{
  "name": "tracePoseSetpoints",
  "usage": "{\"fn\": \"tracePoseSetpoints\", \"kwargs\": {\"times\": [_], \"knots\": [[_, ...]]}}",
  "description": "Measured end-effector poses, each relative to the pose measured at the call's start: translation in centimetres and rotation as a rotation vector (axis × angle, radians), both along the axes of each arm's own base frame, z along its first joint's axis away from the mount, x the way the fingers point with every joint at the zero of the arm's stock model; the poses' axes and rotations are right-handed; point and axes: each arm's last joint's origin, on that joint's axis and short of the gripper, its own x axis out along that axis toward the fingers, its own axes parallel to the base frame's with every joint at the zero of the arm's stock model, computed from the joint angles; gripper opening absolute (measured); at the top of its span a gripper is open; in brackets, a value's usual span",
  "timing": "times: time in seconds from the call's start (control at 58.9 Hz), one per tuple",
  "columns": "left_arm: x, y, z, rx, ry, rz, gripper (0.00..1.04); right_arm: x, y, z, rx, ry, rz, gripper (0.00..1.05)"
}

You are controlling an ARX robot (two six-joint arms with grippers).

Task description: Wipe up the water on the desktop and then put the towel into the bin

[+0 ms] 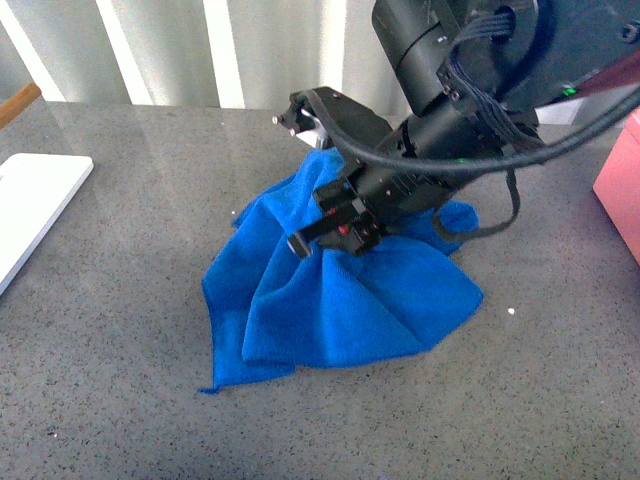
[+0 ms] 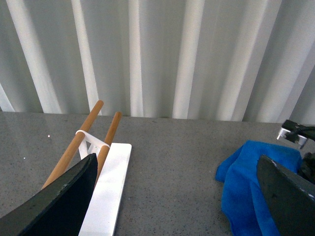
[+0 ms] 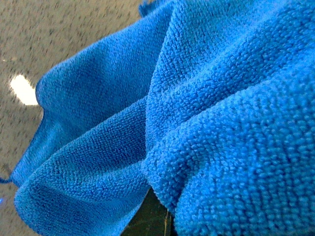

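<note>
Closest to the lens, filling nearly all of the right wrist view: plush blue towel (image 3: 197,123) in thick folds, with a strip of speckled desktop (image 3: 59,39) behind. Covers the fingers there, so no reading of the claw from this view.

From the front view: right gripper (image 1: 335,228) closed on the towel (image 1: 340,300), pinching it at one gathered peak. Below the pinch, spread like a tent, with lower folds and hem resting on the desktop (image 1: 120,380), about mid-table. Not lifted free yet.

Left gripper (image 2: 176,164) wide open, holding nothing, hanging above the desktop well apart from the towel (image 2: 246,182). Near it, white tray (image 2: 106,191) and two wooden rods (image 2: 74,142).

Step in hand, by judgement: end of the wiping, or start of the pick-up for the bin. No puddle to make out on the glossy stone, so cannot tell about water left. Only one small white speck (image 1: 511,311) near the towel's edge.

Next move, probably: raise the pinch until clear of the surface, then carry toward the robot's right, to the pink bin (image 1: 622,190). Only one wall of it in view, at the picture edge, well apart from the towel. Calls for enough height to bring the trailing folds over that wall, then opening above the inside. Risk of dragging, or of a corner hanging outside.

Writing, brands, labels: none readable anywhere. Only a small red light (image 1: 568,91) on the arm.
</note>
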Motion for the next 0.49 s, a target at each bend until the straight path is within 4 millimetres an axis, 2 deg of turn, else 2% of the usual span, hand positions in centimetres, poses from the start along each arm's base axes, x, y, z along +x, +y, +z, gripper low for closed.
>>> {"fn": "tracePoseSetpoints", "kwargs": {"times": [0.102, 0.204, 0.323, 0.493], "knots": [[0.0, 0.0, 0.0, 0.000, 0.000, 0.000, 0.98, -1.8, -1.3, 0.3, -0.018, 0.008, -0.018, 0.05], [0.0, 0.0, 0.0, 0.000, 0.000, 0.000, 0.98, -2.4, -3.4, 2.1, -0.024, -0.014, -0.087, 0.05], [0.0, 0.0, 0.0, 0.000, 0.000, 0.000, 0.98, -1.8, -5.7, 6.1, 0.012, -0.108, -0.176, 0.05], [0.0, 0.0, 0.0, 0.000, 0.000, 0.000, 0.98, -1.6, -8.9, 14.0, 0.074, -0.290, -0.270, 0.05]]}}
